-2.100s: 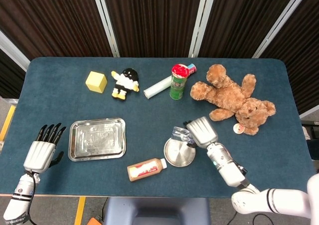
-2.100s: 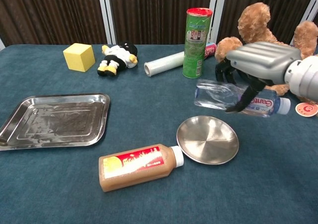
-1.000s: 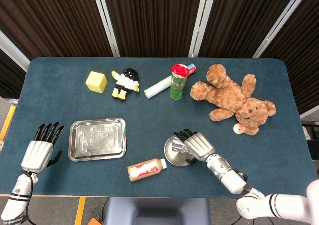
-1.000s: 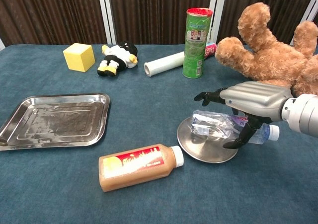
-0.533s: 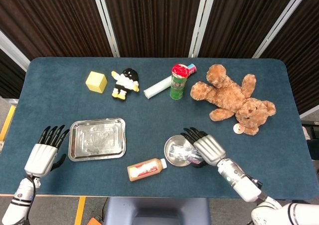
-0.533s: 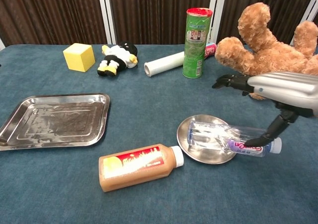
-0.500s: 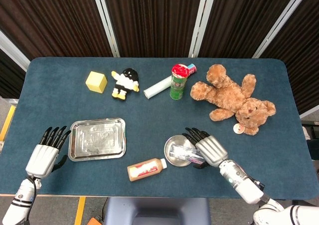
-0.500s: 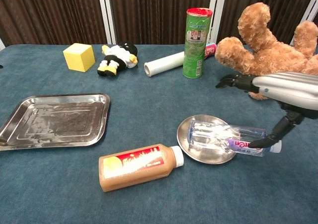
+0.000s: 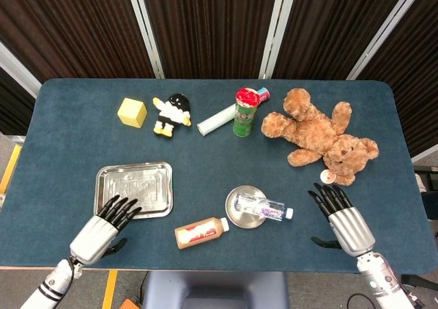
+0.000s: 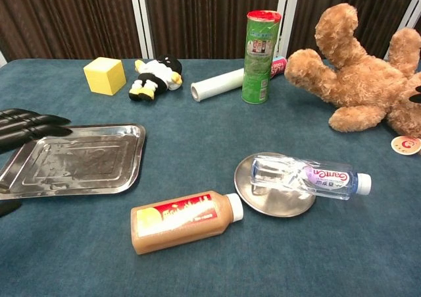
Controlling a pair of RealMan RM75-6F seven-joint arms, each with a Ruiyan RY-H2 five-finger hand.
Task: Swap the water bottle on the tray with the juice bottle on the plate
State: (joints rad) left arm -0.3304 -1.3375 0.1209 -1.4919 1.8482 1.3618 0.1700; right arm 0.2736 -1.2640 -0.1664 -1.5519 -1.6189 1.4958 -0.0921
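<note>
A clear water bottle (image 9: pixel 260 207) (image 10: pixel 306 176) lies on its side across the round metal plate (image 9: pixel 237 218) (image 10: pixel 266 201), cap end sticking out to the right. The juice bottle (image 9: pixel 200 232) (image 10: pixel 183 220) lies on the cloth just left of the plate, between it and the empty metal tray (image 9: pixel 134 190) (image 10: pixel 75 159). My left hand (image 9: pixel 104 231) (image 10: pixel 26 127) hovers open at the tray's near left corner, fingers spread over its edge. My right hand (image 9: pixel 344 220) is open, well right of the plate, holding nothing.
At the back stand a yellow cube (image 9: pixel 132 112), a penguin toy (image 9: pixel 172 114), a white roll (image 9: pixel 216 120) and a green can (image 9: pixel 245 112). A brown teddy bear (image 9: pixel 317 136) lies back right, with a small round tag (image 9: pixel 327 177) beside it.
My right hand let go of the water bottle and pulled away right, leaving it on the plate. My left hand moved in to the tray's near left corner.
</note>
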